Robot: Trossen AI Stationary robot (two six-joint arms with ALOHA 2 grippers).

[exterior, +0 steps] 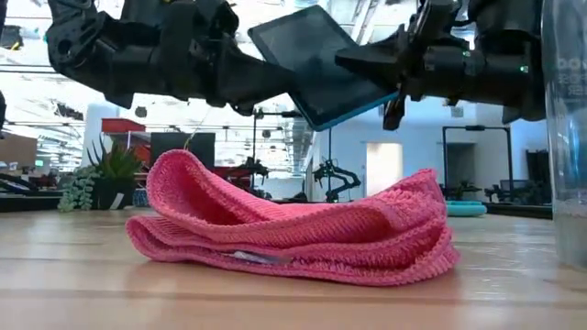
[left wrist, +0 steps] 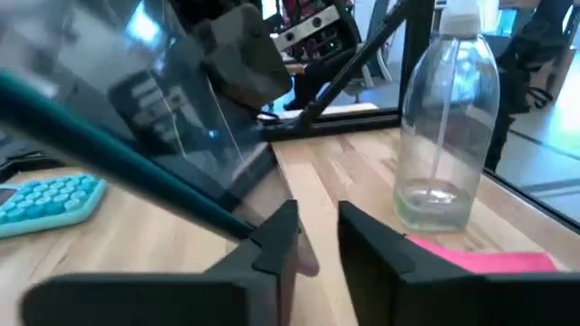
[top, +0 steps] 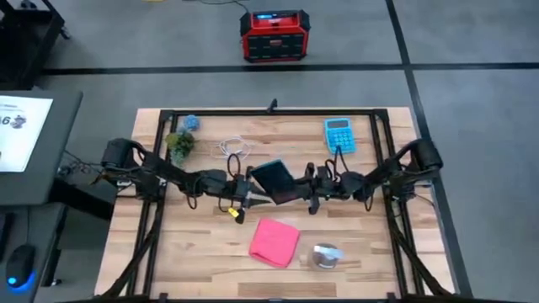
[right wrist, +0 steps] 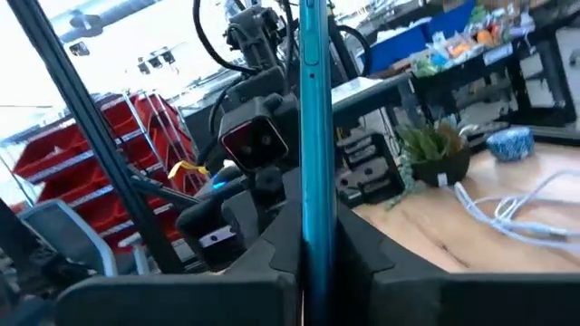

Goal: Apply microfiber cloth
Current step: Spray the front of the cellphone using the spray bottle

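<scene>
cloth-wise, the pink microfiber cloth (top: 274,242) lies crumpled on the front part of the wooden table (top: 194,261), well in from the edges, with bare wood to its left. just to its right stands a clear bottle (top: 326,256). above it both arms meet mid-table: right gripper (top: 305,187) is clamped on the edge of the dark tablet (top: 273,177), holding it tilted in the air, while left gripper (top: 249,196) sits at the tablet's other corner, fingers (left wrist: 276,243) a little parted, gripping nothing.
</scene>
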